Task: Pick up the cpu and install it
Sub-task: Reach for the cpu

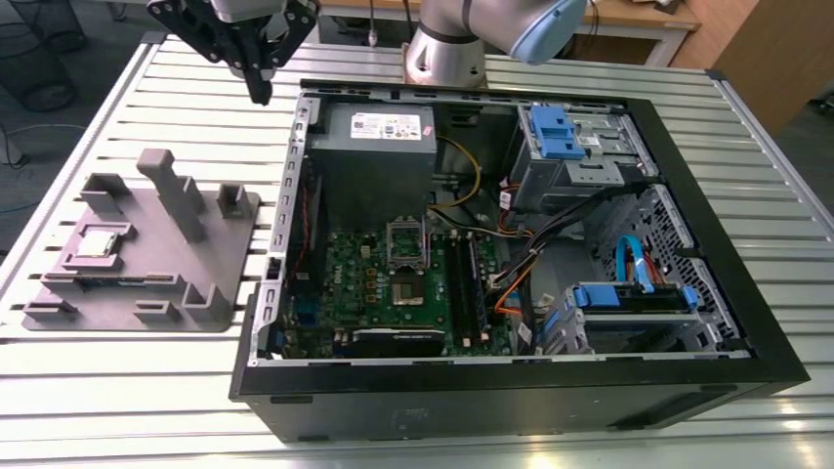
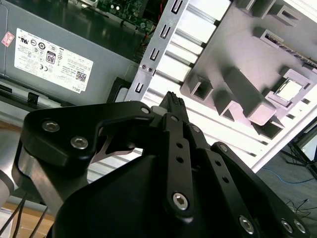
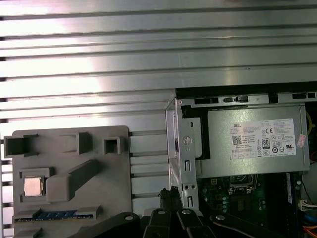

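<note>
The cpu [image 1: 102, 242], likely light but fragile, lies by the tray's [image 1: 225, 256] edge away from the case [image 1: 521, 396], best pinched edgewise; the gripper [image 1: 261, 95] hangs closed, empty.

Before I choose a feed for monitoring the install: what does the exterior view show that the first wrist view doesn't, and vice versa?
Exterior view adds the blue plastic drive caddies and the arm's silver-grey column. First wrist view adds the bolt heads on the links of the black tool. Both show the small silver-topped square cpu seated in the grey plastic fixture tray, and the grey metal power supply box.
</note>
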Robot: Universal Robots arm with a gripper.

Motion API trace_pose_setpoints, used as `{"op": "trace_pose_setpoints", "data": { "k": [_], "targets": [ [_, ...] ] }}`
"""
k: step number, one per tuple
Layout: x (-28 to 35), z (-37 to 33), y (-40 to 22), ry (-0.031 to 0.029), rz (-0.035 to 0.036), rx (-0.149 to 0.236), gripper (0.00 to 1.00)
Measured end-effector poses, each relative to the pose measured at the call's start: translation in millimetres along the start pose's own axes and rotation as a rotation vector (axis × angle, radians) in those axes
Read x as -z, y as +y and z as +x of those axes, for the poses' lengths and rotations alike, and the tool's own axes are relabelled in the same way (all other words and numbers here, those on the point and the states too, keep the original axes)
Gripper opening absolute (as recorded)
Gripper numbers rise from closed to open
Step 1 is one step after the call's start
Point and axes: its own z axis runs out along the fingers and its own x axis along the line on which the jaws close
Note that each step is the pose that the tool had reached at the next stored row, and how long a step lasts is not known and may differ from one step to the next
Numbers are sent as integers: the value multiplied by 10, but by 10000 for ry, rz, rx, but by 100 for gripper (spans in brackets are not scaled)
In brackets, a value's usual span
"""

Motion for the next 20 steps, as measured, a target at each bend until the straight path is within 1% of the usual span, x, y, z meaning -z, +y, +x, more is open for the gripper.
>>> {"op": "trace_pose_setpoints", "data": {
  "k": [3,6,8,13,20],
  "targets": [
    [-3,31,-3,1,1,1,11],
    [-11,105,-9,0,0,1,11],
    [-16,169,-14,-1,1,2,11],
    [-28,364,-29,-8,-1,1,11],
    [-46,683,-54,-26,-3,3,11]
  ]
}}
